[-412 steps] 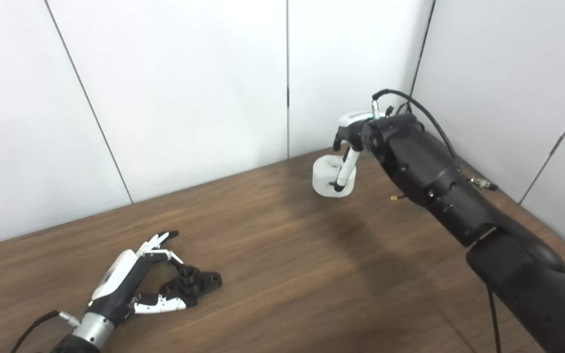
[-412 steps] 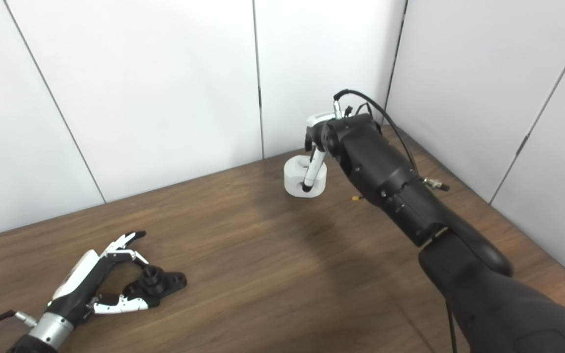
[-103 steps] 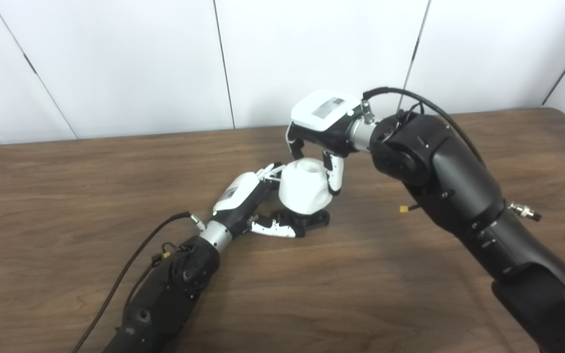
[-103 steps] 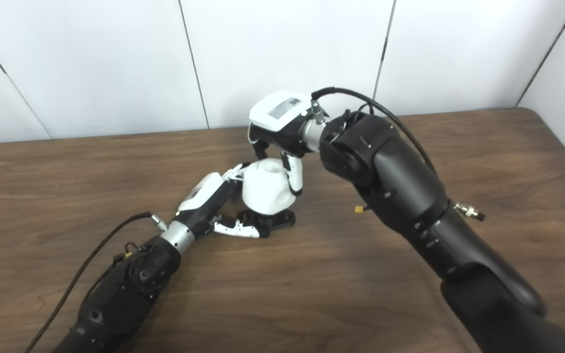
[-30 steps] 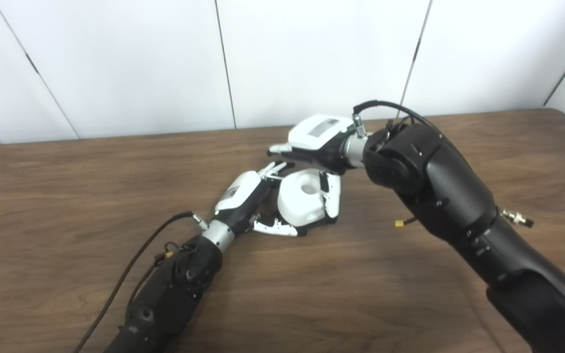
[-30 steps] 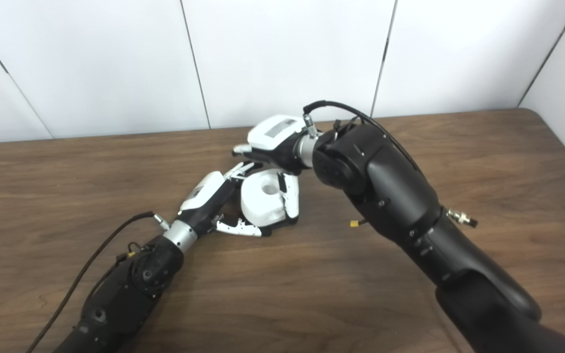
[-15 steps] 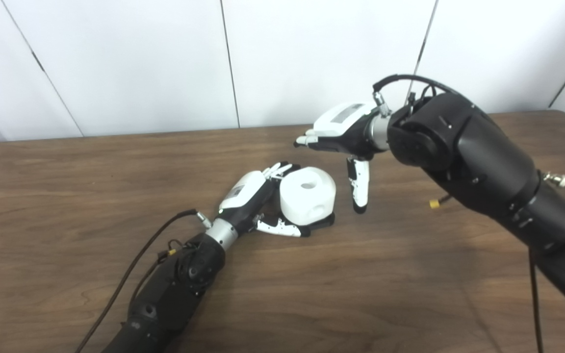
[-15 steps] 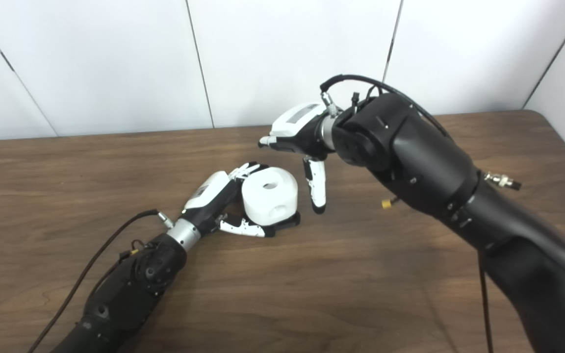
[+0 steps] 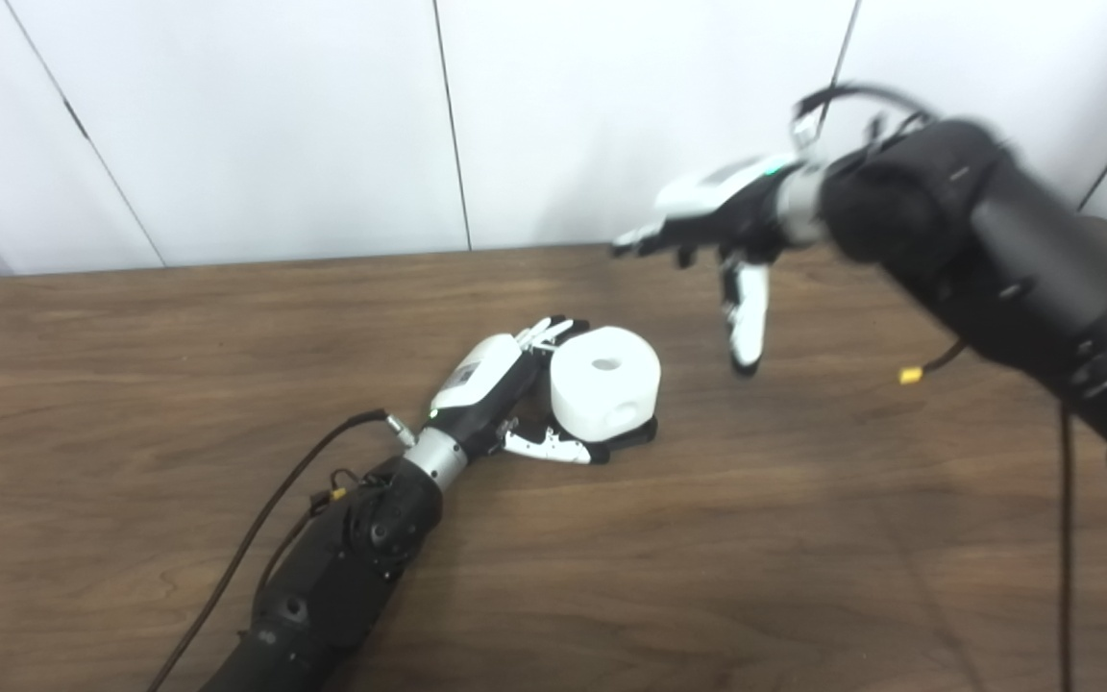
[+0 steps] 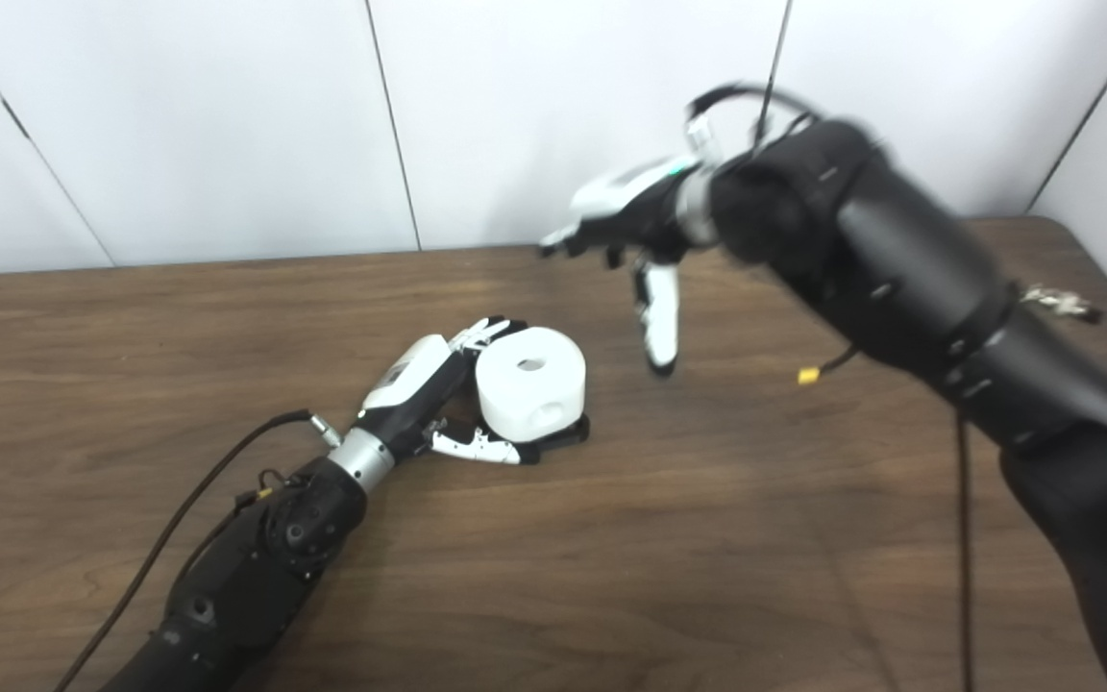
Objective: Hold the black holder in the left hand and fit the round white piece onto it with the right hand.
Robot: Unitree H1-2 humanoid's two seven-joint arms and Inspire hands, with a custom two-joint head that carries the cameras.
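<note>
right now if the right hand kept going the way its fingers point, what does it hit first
The right hand is open, its fingers aimed leftward above the table. That line seems to pass above and behind the round white piece, so the way looks free up to the wall, though depth is unclear.

**Bare wood, white walls**

You face a dark brown wooden table with grain running left to right and a rounded far right corner. Behind it stand white wall panels, split by thin dark seams, meeting the table's far edge.
</note>
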